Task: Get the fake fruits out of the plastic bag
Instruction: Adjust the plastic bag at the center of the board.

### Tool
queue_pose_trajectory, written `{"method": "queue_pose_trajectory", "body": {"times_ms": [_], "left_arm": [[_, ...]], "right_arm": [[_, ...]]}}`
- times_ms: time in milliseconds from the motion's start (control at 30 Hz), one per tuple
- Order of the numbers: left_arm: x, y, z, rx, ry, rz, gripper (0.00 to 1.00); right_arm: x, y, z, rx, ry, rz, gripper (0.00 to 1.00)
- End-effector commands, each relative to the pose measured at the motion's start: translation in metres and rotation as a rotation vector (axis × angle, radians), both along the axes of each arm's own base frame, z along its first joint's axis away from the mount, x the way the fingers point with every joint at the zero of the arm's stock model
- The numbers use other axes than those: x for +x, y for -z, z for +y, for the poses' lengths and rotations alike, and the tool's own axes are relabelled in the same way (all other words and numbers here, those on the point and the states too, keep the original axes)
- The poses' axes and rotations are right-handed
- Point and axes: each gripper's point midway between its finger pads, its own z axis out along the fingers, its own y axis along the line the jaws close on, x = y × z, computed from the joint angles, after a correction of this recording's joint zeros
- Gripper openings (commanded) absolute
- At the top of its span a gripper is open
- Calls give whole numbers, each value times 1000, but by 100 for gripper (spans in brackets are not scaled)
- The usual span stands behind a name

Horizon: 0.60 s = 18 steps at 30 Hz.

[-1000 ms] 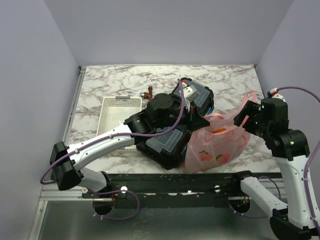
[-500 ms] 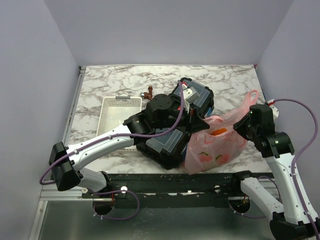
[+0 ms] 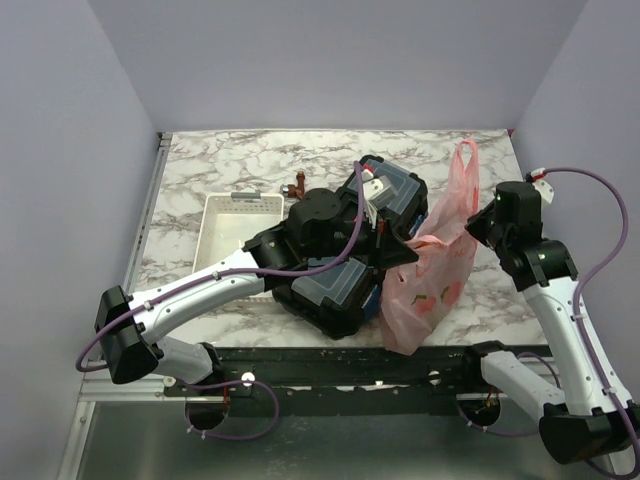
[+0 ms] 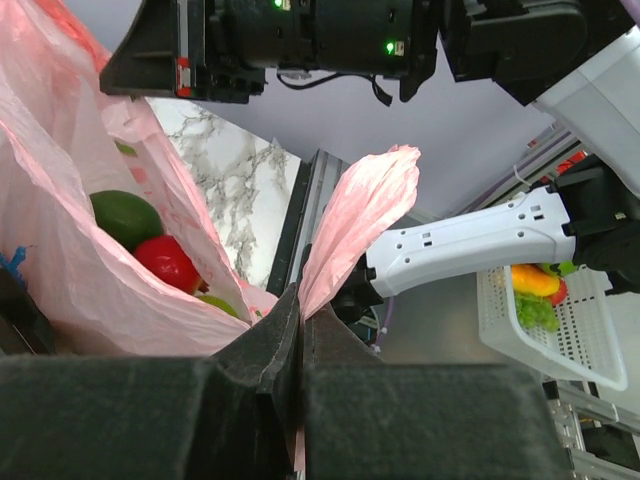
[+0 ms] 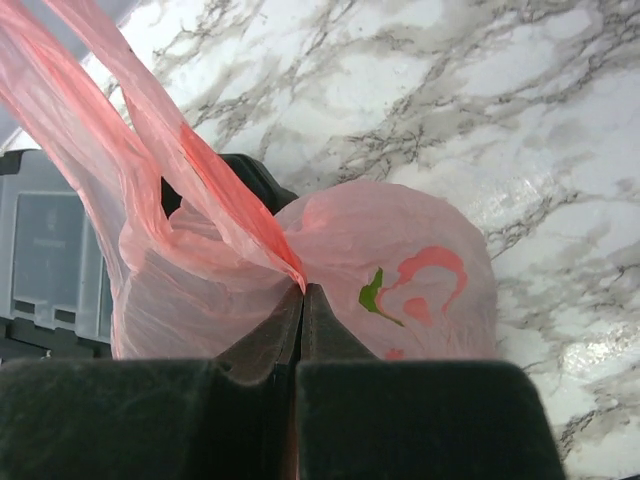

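Marble-veined tabletop [image 3: 240, 165], boxed by plain lavender walls [image 3: 330, 60], lies beneath the plastic bag [image 3: 425, 290].

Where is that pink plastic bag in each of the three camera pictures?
Top external: plastic bag right of centre, beside the dark toolbox.
Left wrist: fills the left side, a flap pinched by the left gripper.
Right wrist: centre, pinched by the right gripper.
Shared landmark: marble table.

Overhead from behind, both wrist views close, sharing the plastic bag [image 3: 425, 290]
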Motion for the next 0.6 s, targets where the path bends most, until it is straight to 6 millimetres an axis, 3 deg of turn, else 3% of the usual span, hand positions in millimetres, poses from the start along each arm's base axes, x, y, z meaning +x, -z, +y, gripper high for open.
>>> {"method": "queue_pose_trajectory", "body": {"times_ms": [0, 167, 267, 433, 567], "left_arm": [[-8, -17, 6, -36, 27, -13, 0], [-9, -18, 4, -35, 44, -16, 0], [-19, -19, 0, -41, 119, -27, 0], [-28, -6, 2, 16, 177, -31, 9], [-27, -6, 7, 22, 140, -21, 5]], "right_arm": [[9, -42, -12, -98, -1, -96, 1], [-9, -41, -19, -161, -27, -51, 1], [-13, -42, -12, -162, -89, -96, 1], [7, -62, 3, -101, -123, -169, 1], [32, -74, 2, -111, -94, -180, 1]]}}
